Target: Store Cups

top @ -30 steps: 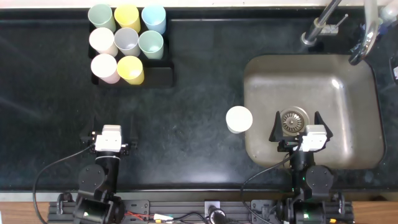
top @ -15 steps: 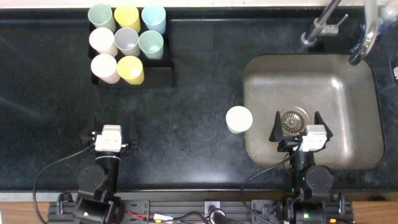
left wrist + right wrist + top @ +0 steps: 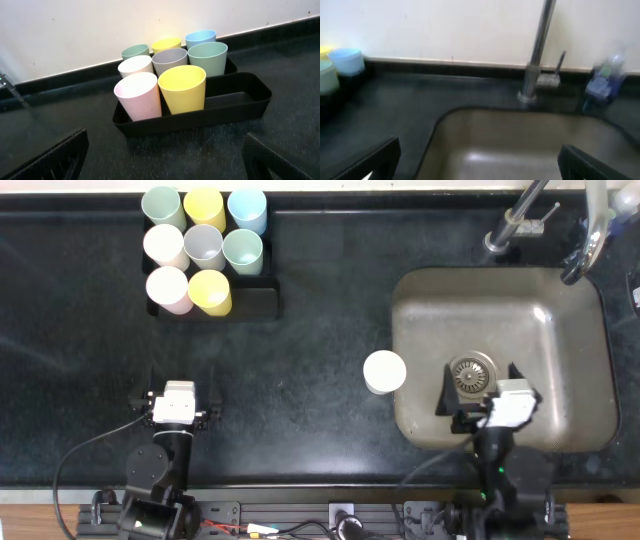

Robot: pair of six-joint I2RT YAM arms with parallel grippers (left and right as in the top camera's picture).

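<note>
Only the right arm has shifted, its wrist swung a little to the right over the sink (image 3: 560, 290); the left arm stays put. Both the right gripper (image 3: 480, 377) and left gripper (image 3: 165, 136) stand spread wide, holding nothing. A white cup (image 3: 384, 371) sits on the counter (image 3: 300, 380) just beside the sink, well apart from the black tray (image 3: 258, 302), which has one corner bare. This looks like the opening step: reach the stray cup and close on it.

I see my right arm (image 3: 510, 470) begin to stir; in the top view its lower links now sit a touch farther right than half a second ago; the right gripper (image 3: 482, 383) turns with them, no longer square to the counter's edge but slightly skewed above the sink (image 3: 560, 310); its wrist block drifts right too.
</note>
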